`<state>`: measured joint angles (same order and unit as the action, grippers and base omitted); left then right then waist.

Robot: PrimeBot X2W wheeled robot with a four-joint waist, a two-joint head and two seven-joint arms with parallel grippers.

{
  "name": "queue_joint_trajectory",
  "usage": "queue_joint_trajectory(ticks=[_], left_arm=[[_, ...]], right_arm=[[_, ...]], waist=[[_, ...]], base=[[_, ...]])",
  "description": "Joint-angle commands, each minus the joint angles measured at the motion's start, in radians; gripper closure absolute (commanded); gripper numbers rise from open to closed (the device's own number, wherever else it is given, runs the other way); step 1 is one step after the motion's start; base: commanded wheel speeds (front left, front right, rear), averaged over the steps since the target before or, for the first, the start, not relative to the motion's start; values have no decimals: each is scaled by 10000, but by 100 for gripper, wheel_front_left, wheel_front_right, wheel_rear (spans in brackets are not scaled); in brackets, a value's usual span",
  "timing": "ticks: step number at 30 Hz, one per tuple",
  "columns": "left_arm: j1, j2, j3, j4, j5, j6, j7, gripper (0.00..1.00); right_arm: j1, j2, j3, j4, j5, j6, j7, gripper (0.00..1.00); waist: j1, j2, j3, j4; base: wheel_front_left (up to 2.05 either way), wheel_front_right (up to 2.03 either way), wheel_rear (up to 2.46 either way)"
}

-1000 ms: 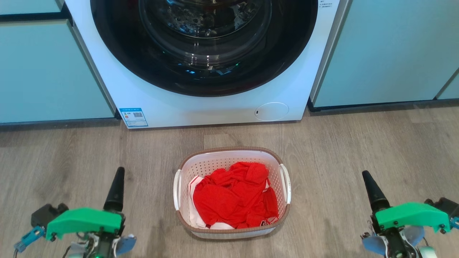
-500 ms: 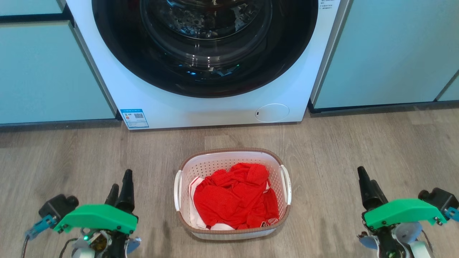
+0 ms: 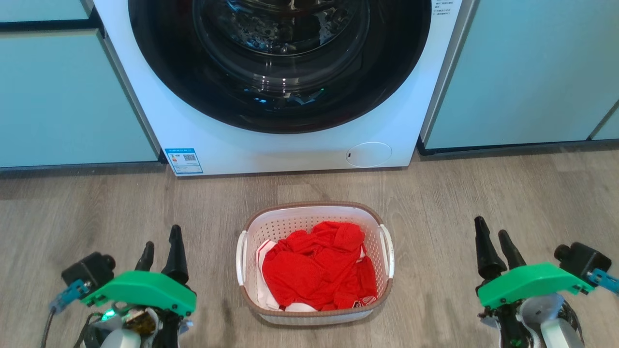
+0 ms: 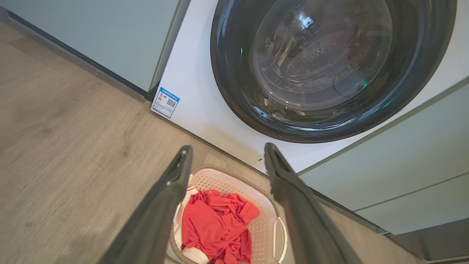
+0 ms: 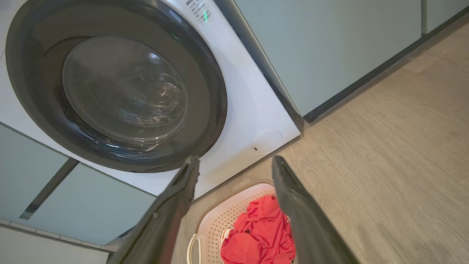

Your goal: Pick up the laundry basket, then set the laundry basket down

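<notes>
Left gripper [image 3: 161, 237]: spread wide and empty, poised over the wooden floor [image 3: 96, 208] at 9 o'clock of the laundry basket [image 3: 309, 205], well apart from it
Right gripper [image 3: 491, 227]: likewise spread, holding nothing, at 3 o'clock of the laundry basket and farther off than its partner
Basket position: upright on the floor between the two grippers, at 6 o'clock of the washing machine [image 3: 290, 154], near its white front but not touching, brown rim level
Handles: left handle [image 3: 240, 251] at 9 o'clock of the rim, right handle [image 3: 390, 251] at 3 o'clock, both free and open to reach
Load: red cloth [image 3: 319, 266] with some white beneath, heaped below the rim
Step in hand: judged to be the approach, with no contact made and the lift not yet begun
Doing it well: bring both grippers inward together, one to each handle, kept wide until straddling it; close on both at about the same time; raise evenly, keeping the rim level and the cloth inside
Risk: likely tilt, or a slide across the smooth floor, from gripping or lifting one side ahead of the other; light plastic apt to flex at the handles
Surroundings: pale green cabinets [image 3: 58, 96] at 9 and 3 o'clock of the machine
</notes>
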<state>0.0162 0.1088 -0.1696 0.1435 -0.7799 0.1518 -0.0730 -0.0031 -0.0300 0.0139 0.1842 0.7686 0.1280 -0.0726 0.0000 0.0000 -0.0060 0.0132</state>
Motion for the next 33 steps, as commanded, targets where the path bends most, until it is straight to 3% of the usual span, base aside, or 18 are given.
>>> queue_joint_trajectory(ticks=[1, 22, 33], left_arm=[[-429, 236, 102, -424, 292, 105, -117, 0], [-406, 747, -943, -1031, 2723, 1288, -732, 0], [-251, 756, -1290, -1202, 3790, 1562, -1054, 0]], right_arm=[[-486, -129, 180, -430, -305, 14, -125, 0], [-515, -155, 654, -819, -3159, 19, -739, 0], [-502, -168, 889, -920, -4606, 21, -1060, 0]], waist=[[0, 0, -4, 1], [0, 0, -29, -27], [0, 0, -14, -46]], base=[[0, 0, 0], [0, 0, 0], [0, 0, 0]])
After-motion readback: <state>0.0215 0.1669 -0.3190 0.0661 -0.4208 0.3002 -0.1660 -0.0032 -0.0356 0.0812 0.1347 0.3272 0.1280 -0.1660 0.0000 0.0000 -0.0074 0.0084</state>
